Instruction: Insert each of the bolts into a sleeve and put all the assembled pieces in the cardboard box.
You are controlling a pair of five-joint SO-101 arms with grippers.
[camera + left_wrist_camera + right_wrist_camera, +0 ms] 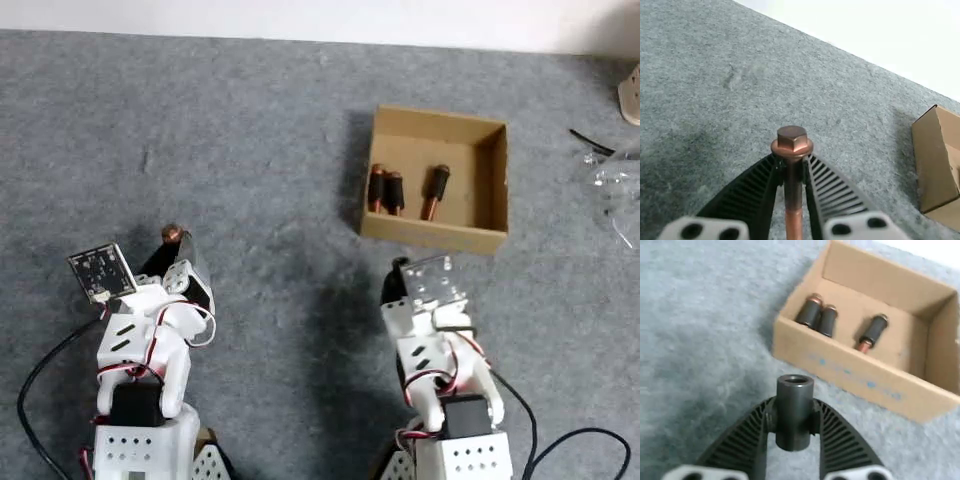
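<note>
My left gripper (pixel 792 167) is shut on a copper bolt (pixel 792 165), hex head pointing away from the wrist; in the high view the bolt head (pixel 172 234) pokes out at the left gripper (pixel 172 250), over the grey mat at the lower left. My right gripper (pixel 794 417) is shut on a dark sleeve (pixel 794 410) with its open bore facing outward. In the high view the right gripper (pixel 400 275) sits just short of the cardboard box (pixel 432 235). Inside the box (pixel 860 375) lie three assembled pieces: two side by side (pixel 385 188) and one apart (pixel 435 190).
Grey felt mat covers the table, with open room between the two arms and left of the box. Clear plastic items and a black cable (pixel 605 165) lie at the right edge. A small black board (pixel 101 270) is mounted on the left arm.
</note>
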